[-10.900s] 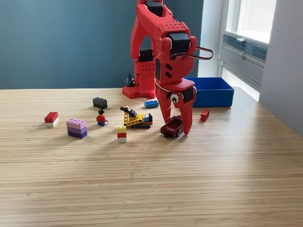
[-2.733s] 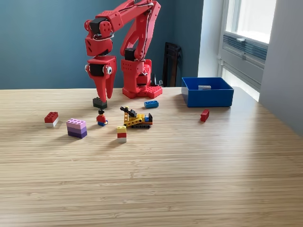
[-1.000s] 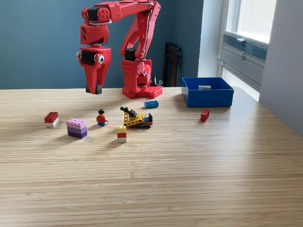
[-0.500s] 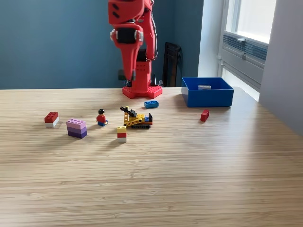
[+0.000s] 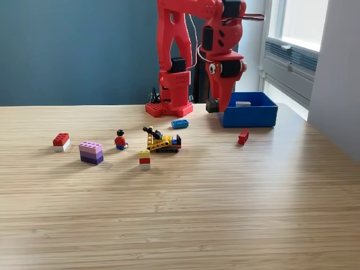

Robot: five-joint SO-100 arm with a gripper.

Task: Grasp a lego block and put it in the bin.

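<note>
My red gripper hangs in the air just left of the blue bin in the exterior view, shut on a dark grey lego block at its tips. The block sits level with the bin's left wall, above the table. Inside the bin a small grey piece shows. Other lego pieces lie on the table: a blue brick, a small red brick, a yellow-and-black vehicle, a minifigure, a yellow-red-white stack, a purple stack and a red-white stack.
The red robot base stands at the back of the wooden table. A window and a white wall run along the exterior view's right. A blue wall closes the back.
The arm has swung from the exterior view's left to the right, carrying the dark grey block from the table up and over to the bin's left wall.
</note>
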